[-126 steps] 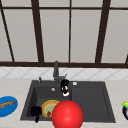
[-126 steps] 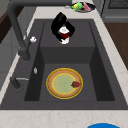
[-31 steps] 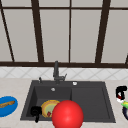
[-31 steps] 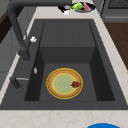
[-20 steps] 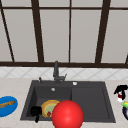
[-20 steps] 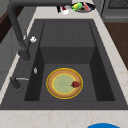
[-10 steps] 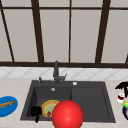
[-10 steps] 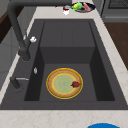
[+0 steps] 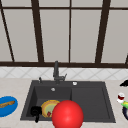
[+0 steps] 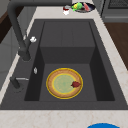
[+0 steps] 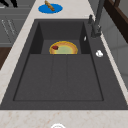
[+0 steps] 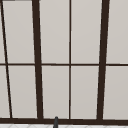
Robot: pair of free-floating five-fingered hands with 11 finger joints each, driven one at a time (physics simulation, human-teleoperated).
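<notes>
My left hand (image 9: pixel 36 112) hangs at the sink's front left corner, fingers relaxed and holding nothing; its dark fingers (image 11: pixel 10 3) also show at the top left of the right side view. At the far right edge my right hand (image 9: pixel 124 83) hovers just above a small white-and-red cup (image 9: pixel 121 96) (image 10: pixel 66 10) standing on the counter. Beside the cup lies a dark plate (image 10: pixel 89 9) with green and red pieces on it. An orange-and-green plate (image 10: pixel 60 85) (image 9: pixel 47 108) (image 11: pixel 65 49) with a small red piece (image 10: pixel 75 84) rests in the deep left basin.
A big red ball (image 9: pixel 67 115) sits in front of the sink's front edge. A blue plate (image 9: pixel 12 108) (image 11: pixel 57 9) carrying a brown stick lies on the left counter. The dark faucet (image 9: pixel 56 72) (image 10: pixel 17 30) stands behind the black sink (image 9: pixel 87 100); its shallow right half is flat.
Over six seconds the right hand carried the cup from above the sink to the right counter. In the last half second it rose off the cup, which stays there. The left hand is still.
</notes>
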